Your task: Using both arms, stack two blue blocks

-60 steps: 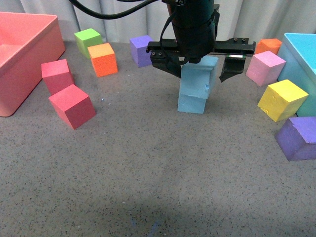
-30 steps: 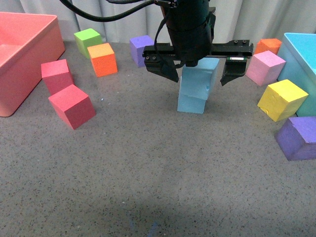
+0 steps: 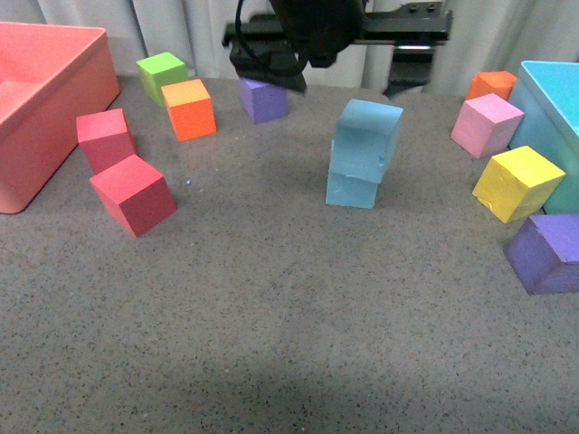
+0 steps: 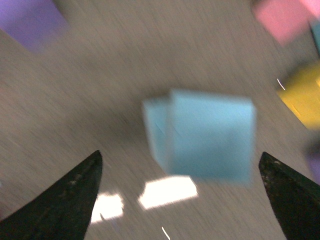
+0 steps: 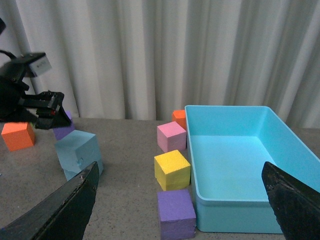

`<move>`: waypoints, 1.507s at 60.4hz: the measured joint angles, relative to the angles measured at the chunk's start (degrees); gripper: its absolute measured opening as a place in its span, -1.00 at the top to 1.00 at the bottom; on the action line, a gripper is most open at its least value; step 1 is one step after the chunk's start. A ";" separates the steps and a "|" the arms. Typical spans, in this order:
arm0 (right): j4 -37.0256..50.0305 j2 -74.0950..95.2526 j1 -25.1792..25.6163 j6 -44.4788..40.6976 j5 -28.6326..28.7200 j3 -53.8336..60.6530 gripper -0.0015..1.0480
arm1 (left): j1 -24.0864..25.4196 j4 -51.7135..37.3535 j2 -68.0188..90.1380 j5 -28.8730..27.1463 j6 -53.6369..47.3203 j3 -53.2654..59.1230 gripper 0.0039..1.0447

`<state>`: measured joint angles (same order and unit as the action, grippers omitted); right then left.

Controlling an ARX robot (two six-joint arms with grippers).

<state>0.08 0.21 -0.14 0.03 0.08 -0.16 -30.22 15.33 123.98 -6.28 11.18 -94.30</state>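
Two sky-blue blocks stand stacked in the middle of the table: the upper blue block [image 3: 366, 134] rests a little askew on the lower blue block [image 3: 351, 190]. My left gripper [image 3: 330, 77] is open and empty, above and behind the stack, clear of it. The left wrist view is blurred; it shows the upper block [image 4: 210, 137] between and beyond my open left gripper [image 4: 179, 200]. My right gripper [image 5: 180, 210] is open and empty, well off to the right and out of the front view. Its view shows the stack [image 5: 77, 149] at a distance.
A pink bin [image 3: 36, 99] stands at the left and a light-blue bin [image 3: 554, 90] at the right. Two red cubes [image 3: 131, 192], a green [image 3: 161, 72], orange [image 3: 188, 108] and purple cube [image 3: 264, 98] lie left and behind. Pink [image 3: 487, 125], yellow [image 3: 517, 183] and purple cubes [image 3: 545, 253] lie right.
My left gripper, which stood open around the upper blue block, has risen and pulled back to the left. The upper block stays on the lower one.
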 joint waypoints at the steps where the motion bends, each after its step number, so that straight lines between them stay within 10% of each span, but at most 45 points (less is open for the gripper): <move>1: 0.00 0.00 0.00 0.00 0.00 0.00 -0.81 | 0.02 -6.32 -1.05 -4.90 -1.64 3.39 -0.68; 7: 0.00 0.02 0.00 0.00 0.00 0.00 -0.81 | 1.33 -34.38 -7.23 -17.64 -6.78 21.77 -0.37; 14: 0.00 0.00 0.00 0.00 -0.17 0.00 -0.81 | 5.46 -65.37 -15.30 -17.18 -9.31 40.81 0.01; 22: 0.00 0.00 0.00 0.00 -0.09 0.00 -0.81 | 9.99 -76.72 -25.33 -14.19 -9.97 54.62 0.46; 30: 0.00 0.00 0.00 0.00 0.02 0.00 -0.81 | 13.46 -78.47 -31.74 -10.58 -10.12 65.70 0.94; 52: 0.00 0.00 0.00 0.00 0.02 0.00 -0.81 | 20.74 -80.32 -46.71 -3.41 -10.71 82.53 0.93; 91: 0.00 0.00 0.00 0.00 -0.04 0.00 -0.81 | 30.01 -58.73 -78.66 6.19 -10.75 93.00 0.93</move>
<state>0.08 0.21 -0.14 0.03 0.03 -0.16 -0.21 -43.40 45.32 -0.10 0.43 -1.30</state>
